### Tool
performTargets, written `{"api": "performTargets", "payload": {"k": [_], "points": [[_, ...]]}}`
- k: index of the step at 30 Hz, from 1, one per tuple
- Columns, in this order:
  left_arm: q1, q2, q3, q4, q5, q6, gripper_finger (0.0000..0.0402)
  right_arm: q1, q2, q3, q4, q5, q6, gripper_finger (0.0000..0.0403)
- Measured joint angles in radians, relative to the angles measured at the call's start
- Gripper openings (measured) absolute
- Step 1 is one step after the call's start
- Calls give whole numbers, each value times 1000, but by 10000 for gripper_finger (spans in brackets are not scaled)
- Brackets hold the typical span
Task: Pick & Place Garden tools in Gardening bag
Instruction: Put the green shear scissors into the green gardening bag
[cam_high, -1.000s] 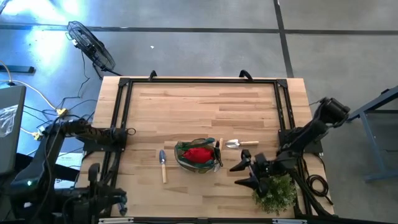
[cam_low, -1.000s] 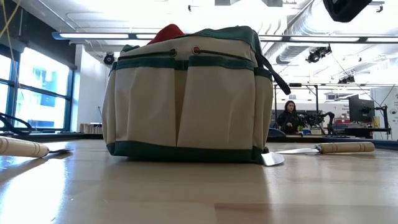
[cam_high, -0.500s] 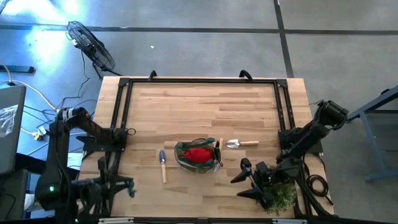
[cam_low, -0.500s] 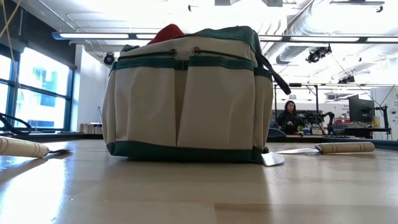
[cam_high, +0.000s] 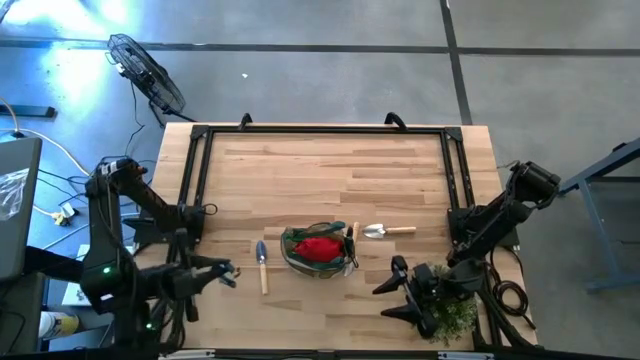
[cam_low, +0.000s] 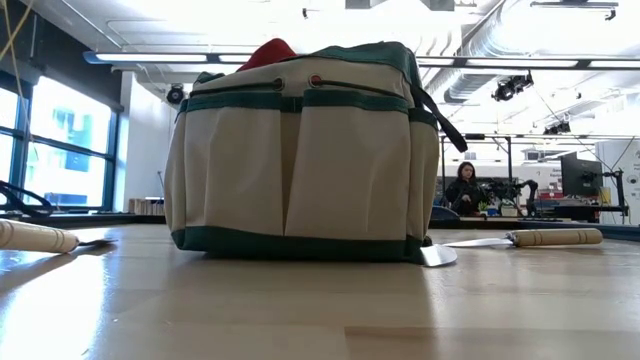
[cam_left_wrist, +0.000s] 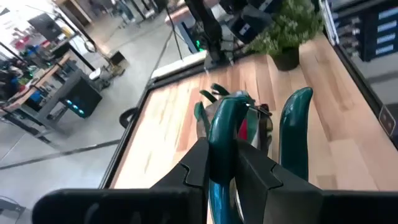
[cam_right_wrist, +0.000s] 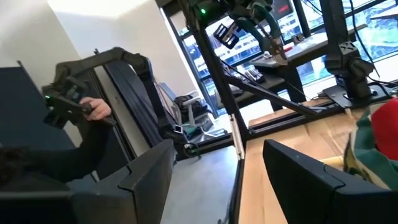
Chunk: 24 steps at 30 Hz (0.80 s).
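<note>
From above, the bag (cam_high: 319, 250) sits on the table (cam_high: 330, 170) with a red cloth (cam_high: 318, 249) inside. One trowel (cam_high: 262, 265) lies just left of it, another (cam_high: 387, 231) just right. The left gripper (cam_high: 222, 272) hovers near the left trowel; the right gripper (cam_high: 397, 290) stands spread and empty beside a plant (cam_high: 452, 314).

At table height, the bag (cam_low: 300, 150) fills the middle, trowels either side.

The left wrist camera shows black fingers (cam_left_wrist: 221, 134) closed on a green-handled tool.

The right wrist camera shows fingers (cam_right_wrist: 292, 165) apart.
</note>
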Motion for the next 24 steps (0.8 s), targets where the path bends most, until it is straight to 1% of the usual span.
{"api": "performTargets", "payload": {"k": [2,7,13,17,19,21,24], "points": [[25,-7,0,47,43,74,41,-1,0,0,-2,1,0,240],[85,-49,0,158,78,251,41,0,0,0,-3,0,2,240],[96,-113,0,308,78,434,41,18,0,0,-3,0,4,240],[140,-135,-13,406,109,554,41,22,0,0,-3,0,4,240],[175,-155,-47,480,151,628,41,22,0,0,-3,1,4,240],[226,-177,-95,573,220,704,41,22,0,0,-3,1,4,240],[309,-223,-190,719,372,836,41,22,0,0,-3,1,23,240]]}}
